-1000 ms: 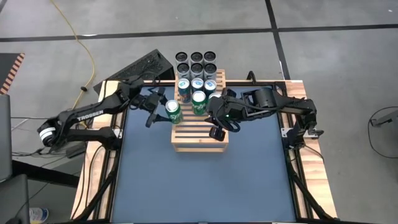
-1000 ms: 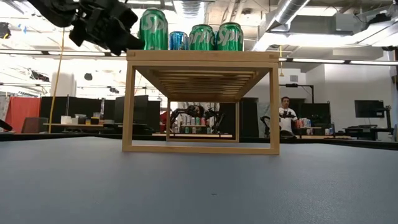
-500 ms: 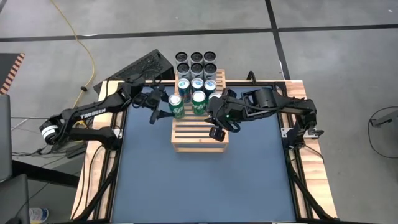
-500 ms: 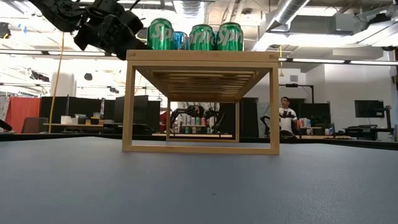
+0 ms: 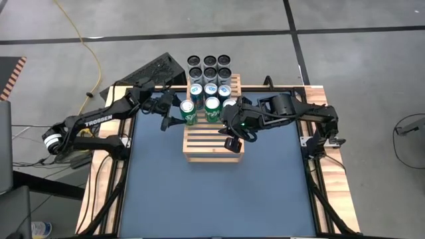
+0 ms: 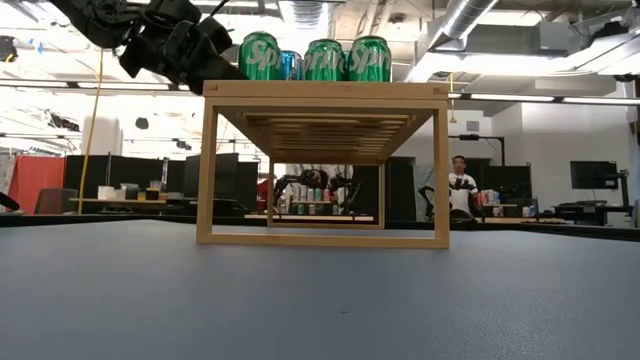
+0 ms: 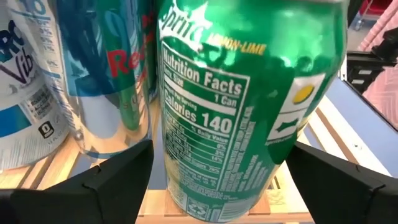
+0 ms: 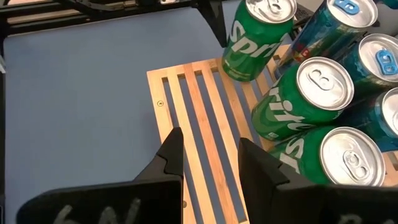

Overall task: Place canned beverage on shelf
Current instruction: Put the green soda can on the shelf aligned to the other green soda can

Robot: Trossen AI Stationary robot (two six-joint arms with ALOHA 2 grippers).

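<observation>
The left pincer (image 5: 174, 109) is standing released, its two fingers (image 7: 93, 186) spread wide on either side of a green soda can (image 5: 187, 113) with a visible gap on each side. That can is sitting upright on the wooden shelf (image 5: 212, 143), right between the fingers, at the shelf's left edge. Just beyond it, other cans (image 5: 211, 89) are standing in rows on the shelf's far half, a second green can (image 5: 212, 108) close beside it.

The right pincer (image 5: 232, 141) is hovering over the shelf's bare slats, its fingers (image 8: 171, 155) partly parted and holding nothing; the cans are standing just ahead of it. The shelf is resting on the blue desk (image 5: 212, 192).
</observation>
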